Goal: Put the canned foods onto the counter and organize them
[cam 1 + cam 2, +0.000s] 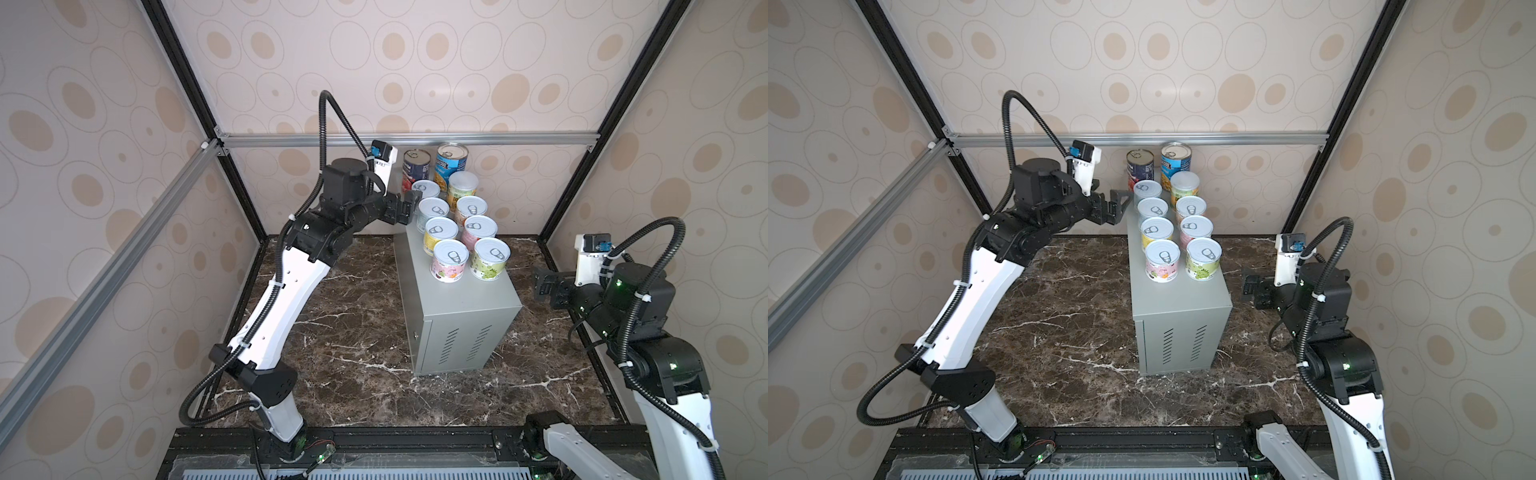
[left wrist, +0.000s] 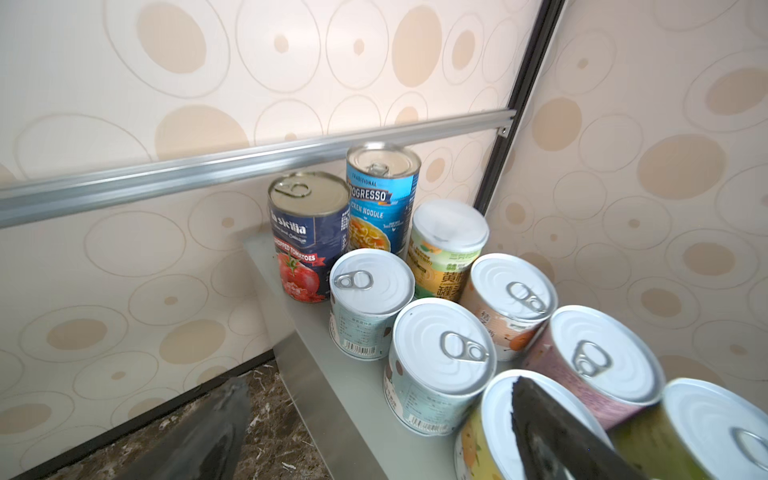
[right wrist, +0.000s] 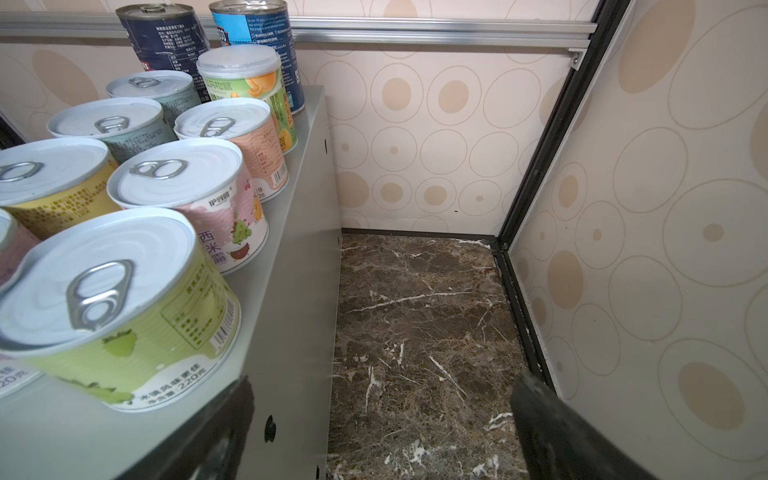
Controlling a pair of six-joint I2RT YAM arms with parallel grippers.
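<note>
Left end effector (image 1: pixel 409 207) hangs wide open and empty at the left edge of the grey worktop (image 1: pixel 469 296), just beside the canned foods (image 1: pixel 480 227) — all ten stand upright there in two rows, we note, the two taller ones at the back. Right end effector (image 1: pixel 540 284) is spread open too, holding nothing, well to the worktop's right above the marble surface (image 1: pixel 353 324).

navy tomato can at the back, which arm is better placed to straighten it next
Left. The left gripper is open at the back left of the counter, close to the navy tomato can. The right gripper, also open, sits off its right side, with a column of cans between.
</note>
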